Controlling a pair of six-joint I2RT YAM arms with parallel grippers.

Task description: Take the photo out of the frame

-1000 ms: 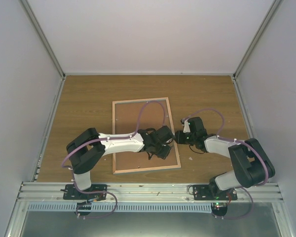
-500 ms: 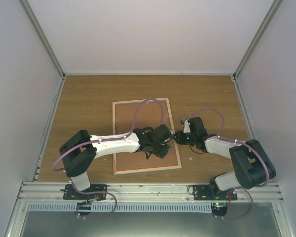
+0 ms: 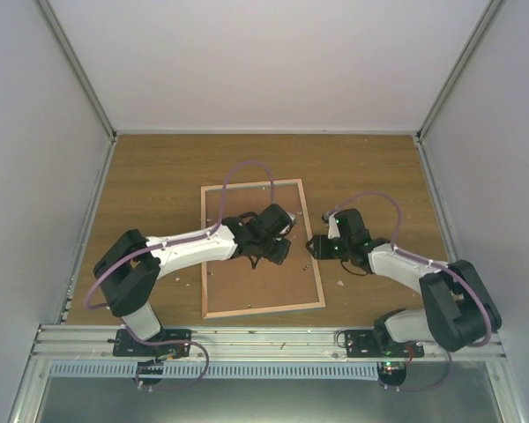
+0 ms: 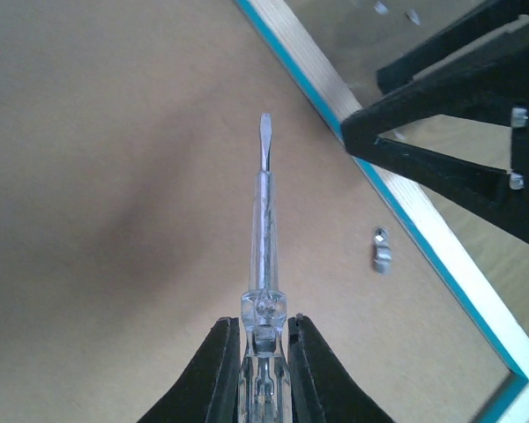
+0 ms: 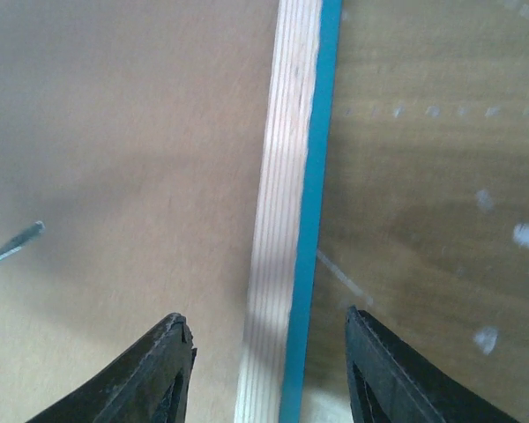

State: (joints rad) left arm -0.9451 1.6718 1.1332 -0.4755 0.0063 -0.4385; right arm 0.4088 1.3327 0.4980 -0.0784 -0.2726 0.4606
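Note:
The frame (image 3: 247,293) lies face down on the table, with a brown back panel and pale wood edging. The photo is hidden. My left gripper (image 3: 279,240) is over the panel's right half, shut on a clear-handled flat screwdriver (image 4: 262,220). Its tip hovers over the panel (image 4: 115,176) near the right edge. My right gripper (image 3: 315,247) is open and straddles the frame's right edge (image 5: 286,220), one finger over the panel and one over the table. The turquoise side shows along that edge. The screwdriver tip (image 5: 13,242) shows at the left of the right wrist view.
A small metal retaining clip (image 4: 381,249) lies on the panel beside the right edging. White flecks (image 3: 339,284) lie on the table right of the frame. Grey walls enclose the table on three sides, and a metal rail runs along the near edge.
My left gripper has moved away from me across the panel, from its lower right part to the middle right. My right gripper has stayed over the frame's edge.

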